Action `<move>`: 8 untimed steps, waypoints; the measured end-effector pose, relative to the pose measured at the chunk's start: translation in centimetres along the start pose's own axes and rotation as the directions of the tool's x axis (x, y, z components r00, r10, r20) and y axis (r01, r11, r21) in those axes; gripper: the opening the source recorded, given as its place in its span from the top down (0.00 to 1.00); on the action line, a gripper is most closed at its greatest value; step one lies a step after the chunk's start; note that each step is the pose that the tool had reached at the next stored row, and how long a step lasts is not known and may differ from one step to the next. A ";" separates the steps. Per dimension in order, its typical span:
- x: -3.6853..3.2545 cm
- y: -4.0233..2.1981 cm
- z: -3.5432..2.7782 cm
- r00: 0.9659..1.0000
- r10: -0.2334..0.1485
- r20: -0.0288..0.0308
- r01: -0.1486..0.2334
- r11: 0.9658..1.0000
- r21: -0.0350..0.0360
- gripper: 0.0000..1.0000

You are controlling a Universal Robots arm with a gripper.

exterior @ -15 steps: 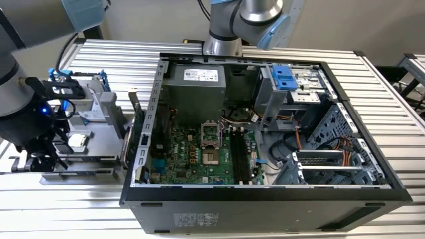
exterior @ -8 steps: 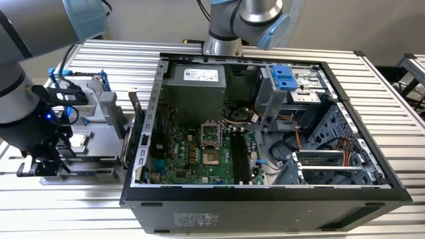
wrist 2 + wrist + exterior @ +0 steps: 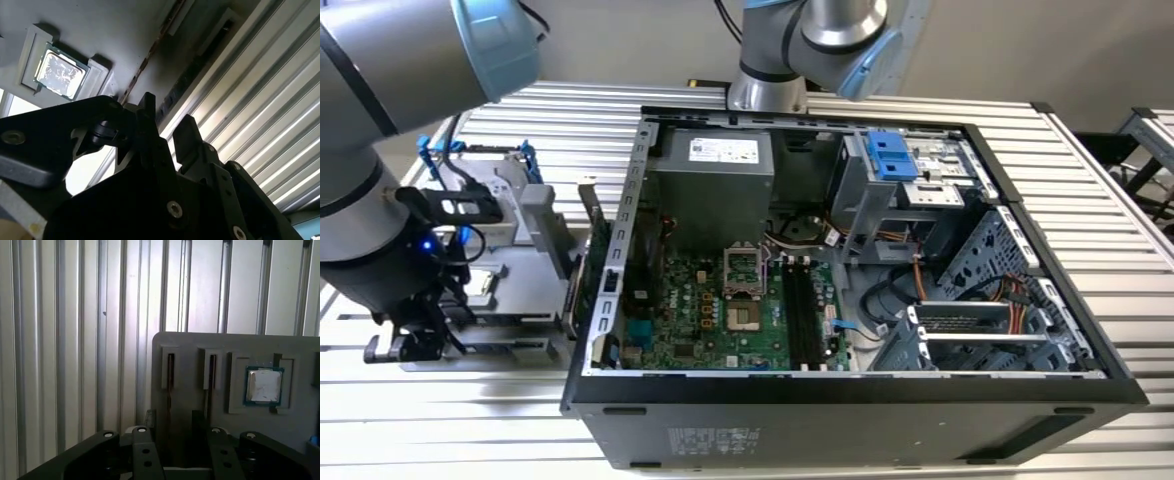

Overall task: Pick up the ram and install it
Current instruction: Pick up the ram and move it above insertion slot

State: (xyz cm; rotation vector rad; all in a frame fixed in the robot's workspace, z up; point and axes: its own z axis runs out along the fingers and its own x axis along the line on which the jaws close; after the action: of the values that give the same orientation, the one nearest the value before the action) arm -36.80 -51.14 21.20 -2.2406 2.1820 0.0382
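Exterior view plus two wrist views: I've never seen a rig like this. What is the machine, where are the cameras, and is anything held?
The machine is one robot arm beside an open computer case on a slatted metal table. The exterior view looks from off the arm; both wrist views ride on it, looking past its end effector. That is open and holds nothing. It sits low over a grey tray holding a processor chip and the ram, standing on edge in a slot.
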 end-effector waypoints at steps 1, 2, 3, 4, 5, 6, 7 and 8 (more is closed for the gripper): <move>0.01 0.00 0.16 1.000 0.000 0.000 0.000 1.000 -0.001 0.00; 0.01 0.00 0.33 1.000 0.000 0.000 0.000 1.000 -0.003 0.00; 0.02 -0.01 0.50 1.000 0.000 0.000 0.000 1.000 -0.003 0.00; 0.02 -0.01 0.69 1.000 0.000 0.000 0.000 1.000 -0.004 0.00; 0.03 -0.01 0.87 1.000 0.000 0.000 0.000 1.000 -0.004 0.00; 0.04 -0.01 1.05 1.000 0.000 0.000 0.000 1.000 -0.004 0.00; 0.04 -0.01 1.22 1.000 0.000 0.000 0.000 1.000 -0.004 0.00; 0.05 -0.01 1.40 1.000 0.000 0.000 0.000 1.000 -0.004 0.00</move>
State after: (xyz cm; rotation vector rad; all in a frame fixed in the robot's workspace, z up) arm -36.80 -51.15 19.80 -2.2424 2.1839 0.0422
